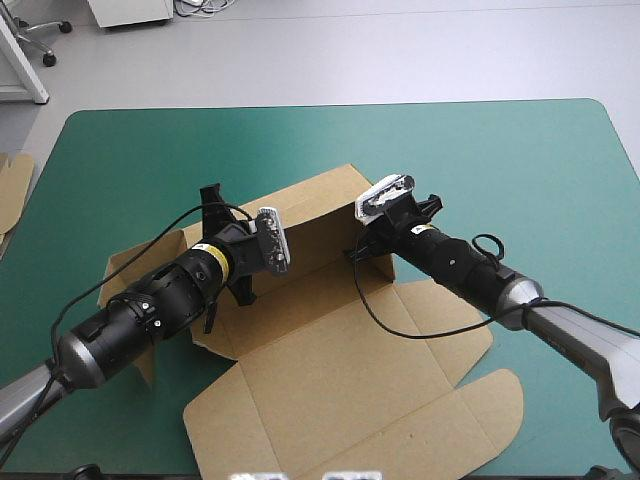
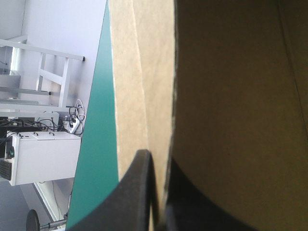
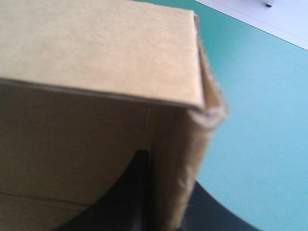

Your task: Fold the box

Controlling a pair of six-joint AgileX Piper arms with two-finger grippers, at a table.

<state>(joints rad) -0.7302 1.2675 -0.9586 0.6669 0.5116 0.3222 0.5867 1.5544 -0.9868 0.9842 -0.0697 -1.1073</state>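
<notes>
While both grippers [image 2: 158, 159] [image 3: 166, 168] pinch the box [image 1: 330, 370], spare board [image 1: 12, 185] lies leftward.

Matt brown board box [image 1: 340, 380], rough cut edges, smooth matt teal-green cover [image 1: 500, 170]

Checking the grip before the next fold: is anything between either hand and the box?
Nothing visible. The left hand and the right hand each pinch a raised wall of the box, board directly in their grip.
</notes>
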